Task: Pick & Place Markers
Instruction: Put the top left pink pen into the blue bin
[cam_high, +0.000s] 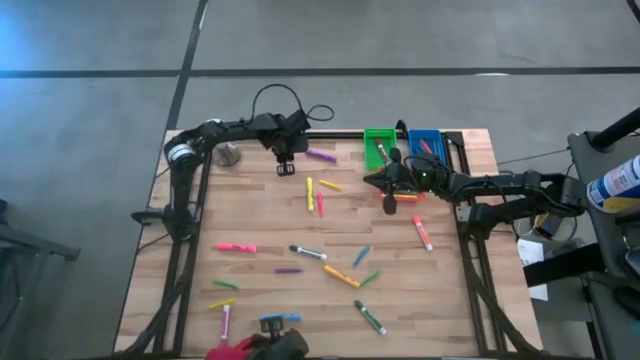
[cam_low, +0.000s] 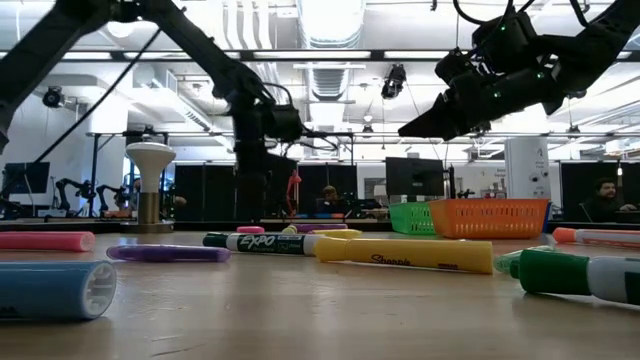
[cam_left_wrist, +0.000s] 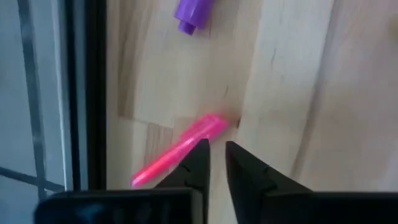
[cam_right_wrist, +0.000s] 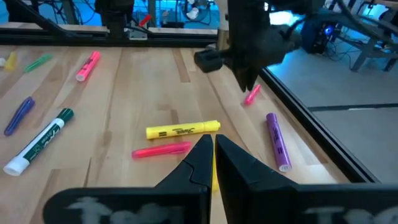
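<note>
The table (cam_high: 440, 300) is carrying markers scattered across its wood, most lying from centre toward 6 o'clock. The left gripper (cam_high: 286, 166) is hovering at 11 o'clock, its fingers (cam_left_wrist: 198, 163) parted by a narrow gap and gripping nothing, beside a pink marker (cam_left_wrist: 180, 148). The right gripper (cam_high: 389, 205) is hanging closed and empty at 2 o'clock, near 3 bins (cam_high: 378, 146).

Grey floor (cam_high: 100, 120), ceiling lights (cam_low: 330, 15)
</note>
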